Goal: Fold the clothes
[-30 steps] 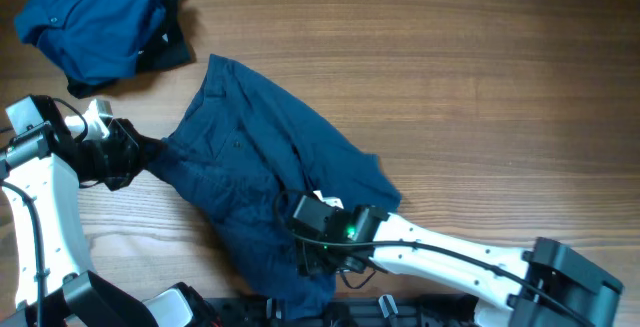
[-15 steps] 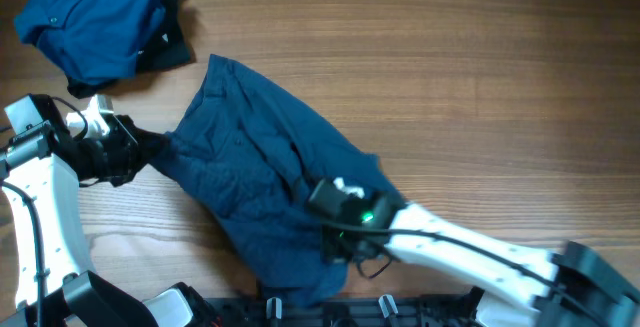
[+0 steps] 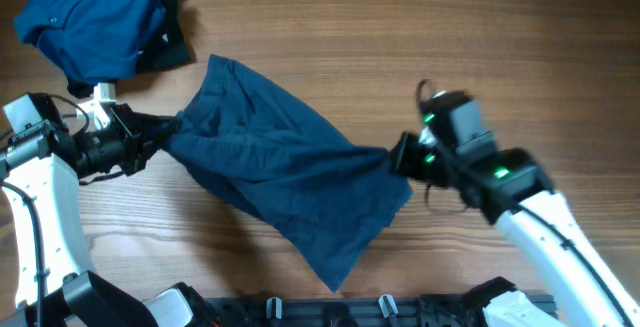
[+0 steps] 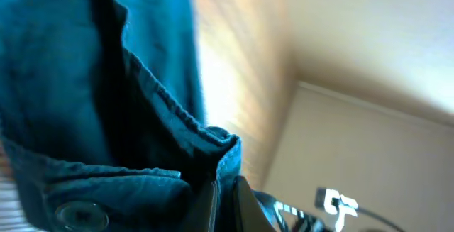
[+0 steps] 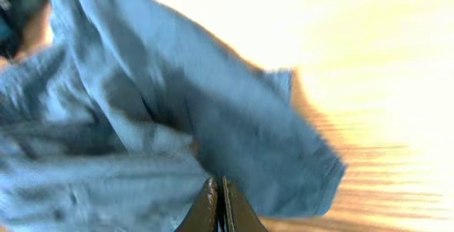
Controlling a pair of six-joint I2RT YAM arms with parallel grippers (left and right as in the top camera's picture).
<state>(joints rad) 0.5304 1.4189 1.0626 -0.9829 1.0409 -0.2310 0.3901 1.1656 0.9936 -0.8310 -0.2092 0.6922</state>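
1. From above, we see the dark blue shorts [image 3: 280, 182] in the middle of the counter [image 3: 480, 37]. They are stretched between the two arms. The left tool [image 3: 158, 135] is clamped on the left edge of the shorts. The right tool [image 3: 393, 155] is clamped on the right edge. A brighter blue shirt [image 3: 90, 17] sits bunched up in the far left corner, close to the left tool.
2. From the left wrist, we see the fingers pressed together on a thick folded hem. A button [image 4: 71, 214] is close by.
3. The right wrist view is blurry, but we can see the fingers shut tight with thin cloth pinched between them.
4. We think the shorts are soft, light and floppy, so any part we don't hold will sag and wrinkle. The thick edges, like the waistband and seams, look best to grab. Thin cloth could slip out.
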